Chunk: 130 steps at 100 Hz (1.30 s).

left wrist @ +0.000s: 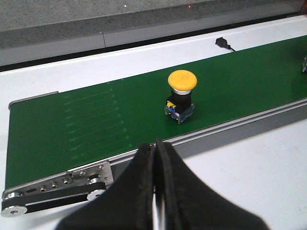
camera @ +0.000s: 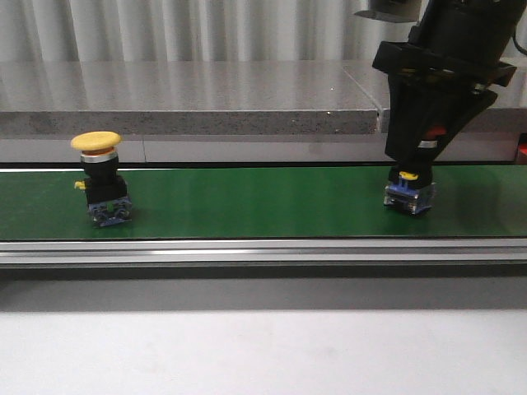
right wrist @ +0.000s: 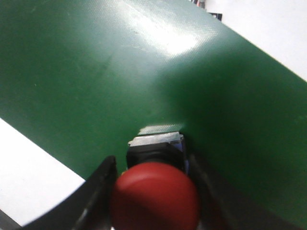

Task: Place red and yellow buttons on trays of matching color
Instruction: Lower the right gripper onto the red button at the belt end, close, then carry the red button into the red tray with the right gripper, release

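right gripper closes round the red button

near the belt's (camera: pixel 247 202) right end, the right gripper (camera: pixel 424 152) clasps the red button (right wrist: pixel 154 195); rigid, top-heavy, best held under its cap. farther left, the yellow button (camera: pixel 97 141) stands untouched. left gripper (left wrist: pixel 156 182) closed, empty.

Black arm (camera: pixel 440 74) — matte, angular hand (camera: pixel 416 160)

Two buttons stand on the conveyor belt (camera: pixel 247 202) — the mushroom-capped button (camera: pixel 100 178) far left, the other button (camera: pixel 409 193) far right, well apart. The right gripper (camera: pixel 420 156) sits directly over the right-hand one — fingers either side of its cap.
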Each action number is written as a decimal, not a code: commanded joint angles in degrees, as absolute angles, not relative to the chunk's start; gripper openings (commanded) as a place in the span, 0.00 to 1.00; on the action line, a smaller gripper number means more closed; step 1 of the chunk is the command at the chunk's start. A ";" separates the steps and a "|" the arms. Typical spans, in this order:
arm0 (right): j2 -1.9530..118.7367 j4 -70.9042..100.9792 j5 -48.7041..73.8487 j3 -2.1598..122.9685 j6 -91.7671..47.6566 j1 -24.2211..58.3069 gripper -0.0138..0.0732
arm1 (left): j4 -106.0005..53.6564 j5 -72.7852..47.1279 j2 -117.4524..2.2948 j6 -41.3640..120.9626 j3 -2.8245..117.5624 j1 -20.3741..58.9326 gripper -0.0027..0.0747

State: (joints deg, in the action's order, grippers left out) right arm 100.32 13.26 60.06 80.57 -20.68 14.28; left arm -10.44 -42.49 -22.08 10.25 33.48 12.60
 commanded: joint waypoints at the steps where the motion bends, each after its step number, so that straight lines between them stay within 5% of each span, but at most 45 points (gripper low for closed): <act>1: 97.91 13.46 58.83 82.52 -21.45 14.35 0.36 | -11.57 -38.65 -22.44 10.34 34.89 12.99 0.01; 27: 93.99 13.46 55.73 82.55 -21.25 10.86 0.33 | -11.57 -38.65 -22.44 10.34 34.89 12.99 0.01; 62: 87.80 9.05 50.73 82.76 -11.19 -7.27 0.33 | -11.57 -38.65 -22.44 10.34 34.89 12.99 0.01; 93: 87.91 5.93 47.95 82.76 -3.20 -22.00 0.33 | -11.57 -38.65 -22.44 10.34 34.89 12.99 0.01; 130: 95.07 4.72 48.57 89.37 3.91 -30.08 0.33 | -11.57 -38.65 -22.44 10.34 34.89 12.99 0.01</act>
State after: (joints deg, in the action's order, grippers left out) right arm 95.28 5.03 50.48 85.15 2.58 -28.58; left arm -10.44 -42.49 -22.08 10.26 33.48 12.60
